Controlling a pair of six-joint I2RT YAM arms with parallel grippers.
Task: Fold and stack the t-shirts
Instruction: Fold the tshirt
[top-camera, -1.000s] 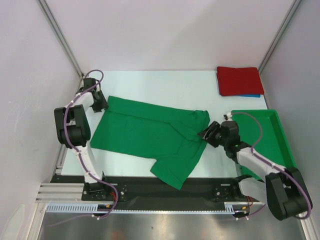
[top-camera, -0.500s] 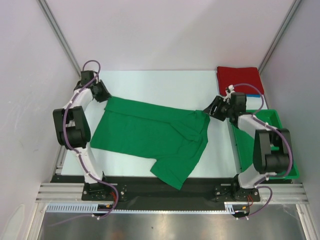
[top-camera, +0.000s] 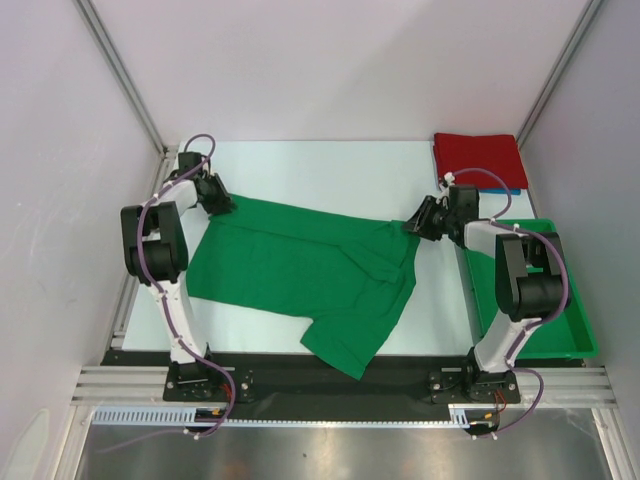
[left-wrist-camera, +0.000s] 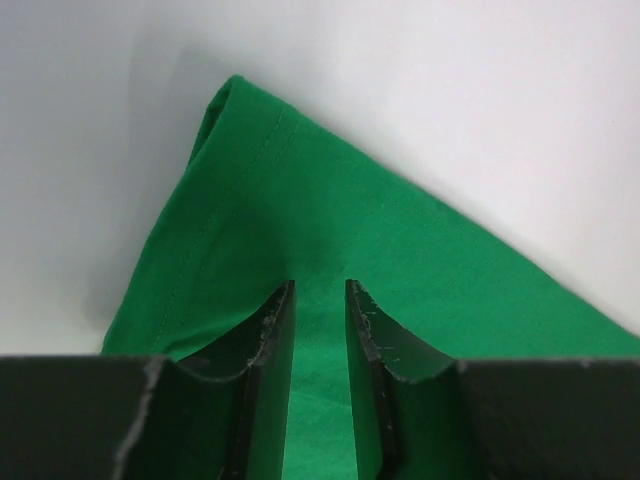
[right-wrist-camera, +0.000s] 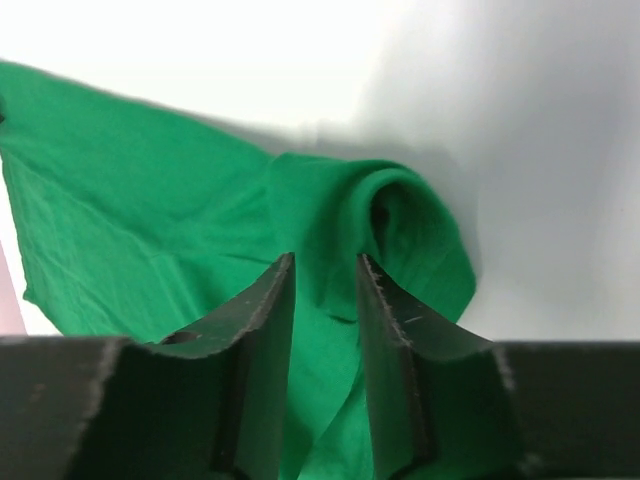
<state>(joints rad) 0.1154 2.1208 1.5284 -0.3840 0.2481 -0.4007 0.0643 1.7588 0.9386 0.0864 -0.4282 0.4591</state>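
A bright green t-shirt (top-camera: 300, 270) lies spread across the table, with one sleeve toward the near edge. My left gripper (top-camera: 222, 203) rests on its far left corner (left-wrist-camera: 300, 220). Its jaws stand a narrow gap apart, with flat cloth showing between them. My right gripper (top-camera: 412, 225) sits on the shirt's far right end, where the fabric curls into a roll (right-wrist-camera: 400, 230). Its jaws are also narrowly apart over the cloth. A folded red t-shirt (top-camera: 477, 160) lies at the back right on a blue t-shirt (top-camera: 505, 191), of which only an edge shows.
A rigid green plastic bin (top-camera: 560, 300) stands along the right side, beside the right arm. White walls close in the table (top-camera: 330, 170) on the left, the right and the back.
The right arm swung from the near side of the shirt's right end up to its far right end. The left gripper shifted right onto the shirt's far left corner.
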